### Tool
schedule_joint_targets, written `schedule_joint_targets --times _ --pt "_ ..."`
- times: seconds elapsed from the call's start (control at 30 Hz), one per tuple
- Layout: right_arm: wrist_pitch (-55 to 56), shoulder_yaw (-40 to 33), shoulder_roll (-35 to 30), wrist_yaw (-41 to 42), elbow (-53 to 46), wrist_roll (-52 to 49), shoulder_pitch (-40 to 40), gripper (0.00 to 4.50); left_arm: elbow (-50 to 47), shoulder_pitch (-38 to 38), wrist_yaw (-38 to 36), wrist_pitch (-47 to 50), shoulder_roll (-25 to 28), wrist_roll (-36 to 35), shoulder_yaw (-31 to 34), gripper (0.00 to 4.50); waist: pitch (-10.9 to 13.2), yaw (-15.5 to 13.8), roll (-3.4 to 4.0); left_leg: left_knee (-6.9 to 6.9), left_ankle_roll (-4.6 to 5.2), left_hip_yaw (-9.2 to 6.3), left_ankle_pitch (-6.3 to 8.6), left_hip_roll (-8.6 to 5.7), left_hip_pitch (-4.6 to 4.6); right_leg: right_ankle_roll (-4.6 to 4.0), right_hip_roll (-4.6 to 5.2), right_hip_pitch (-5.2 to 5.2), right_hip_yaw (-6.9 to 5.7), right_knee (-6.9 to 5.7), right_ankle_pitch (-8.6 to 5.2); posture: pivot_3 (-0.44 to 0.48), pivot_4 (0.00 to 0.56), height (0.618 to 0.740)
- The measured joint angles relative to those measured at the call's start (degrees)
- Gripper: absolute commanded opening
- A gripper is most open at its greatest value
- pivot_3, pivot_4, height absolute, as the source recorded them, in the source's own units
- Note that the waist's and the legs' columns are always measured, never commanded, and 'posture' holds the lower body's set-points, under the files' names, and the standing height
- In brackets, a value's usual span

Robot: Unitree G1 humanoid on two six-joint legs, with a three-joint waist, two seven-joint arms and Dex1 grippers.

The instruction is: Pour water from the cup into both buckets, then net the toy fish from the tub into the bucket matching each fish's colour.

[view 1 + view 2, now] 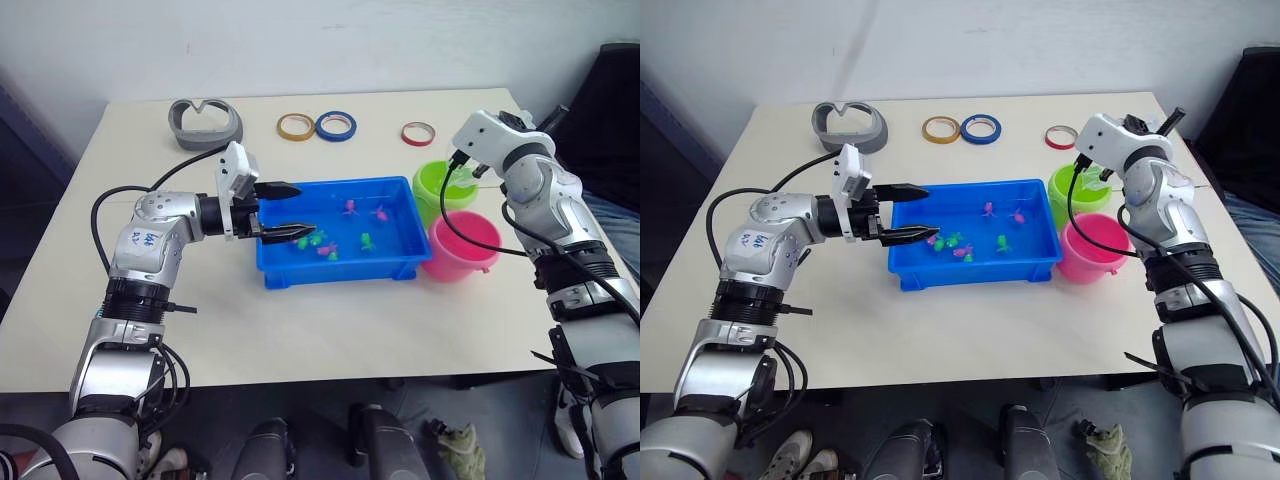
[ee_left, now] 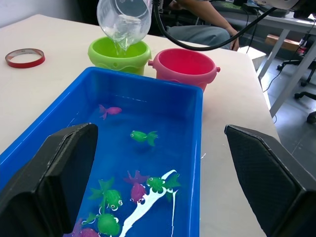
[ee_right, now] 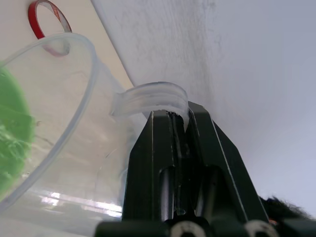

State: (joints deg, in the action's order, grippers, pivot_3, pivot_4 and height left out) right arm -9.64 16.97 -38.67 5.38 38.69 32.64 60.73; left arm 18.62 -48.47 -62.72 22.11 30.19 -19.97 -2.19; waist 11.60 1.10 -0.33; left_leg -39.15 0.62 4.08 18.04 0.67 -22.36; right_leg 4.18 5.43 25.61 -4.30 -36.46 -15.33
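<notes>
So the right gripper (image 3: 180, 123) is clamped tight on the handle of the clear cup (image 2: 124, 19), which is tipped over the lime green bucket (image 2: 119, 54). From the head views you can barely make the cup out against the green, but the left wrist view shows it plainly, mouth down, with water running into the bucket. The pink bucket (image 1: 460, 246) sits just beside the green one, touching the right end of the blue tub (image 1: 340, 262).

The left gripper (image 1: 282, 211) hangs over the tub's left end with its fingers spread wide, holding nothing. The head views show the toy fish (image 1: 366, 241) as small specks; the left wrist view lets you actually tell green ones from magenta ones, scattered in the water.

Three tape rings (image 1: 335, 126) and a grey holder (image 1: 205, 123) lie along the table's (image 1: 300, 330) far edge.
</notes>
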Motion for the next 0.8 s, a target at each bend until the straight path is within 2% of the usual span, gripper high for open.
schedule_joint_targets --times 0.47,0.8 --pt "5.4 1.0 -0.8 -3.1 1.2 6.5 1.6 0.05 -0.3 0.1 0.0 0.0 0.0 0.0 0.0 4.50 0.0 0.5 0.00 0.00 -0.01 0.00 -0.01 0.00 0.00 0.00 0.00 0.00 0.03 -0.01 0.00 0.000 0.150 0.713" --pt "7.2 1.1 -0.8 -3.5 2.0 7.3 1.6 0.05 -1.5 0.6 0.0 0.0 0.0 0.0 0.0 4.50 0.0 0.5 0.00 0.00 -0.01 0.01 -0.01 0.00 0.00 0.00 0.00 0.00 0.04 -0.01 0.00 0.000 0.150 0.713"
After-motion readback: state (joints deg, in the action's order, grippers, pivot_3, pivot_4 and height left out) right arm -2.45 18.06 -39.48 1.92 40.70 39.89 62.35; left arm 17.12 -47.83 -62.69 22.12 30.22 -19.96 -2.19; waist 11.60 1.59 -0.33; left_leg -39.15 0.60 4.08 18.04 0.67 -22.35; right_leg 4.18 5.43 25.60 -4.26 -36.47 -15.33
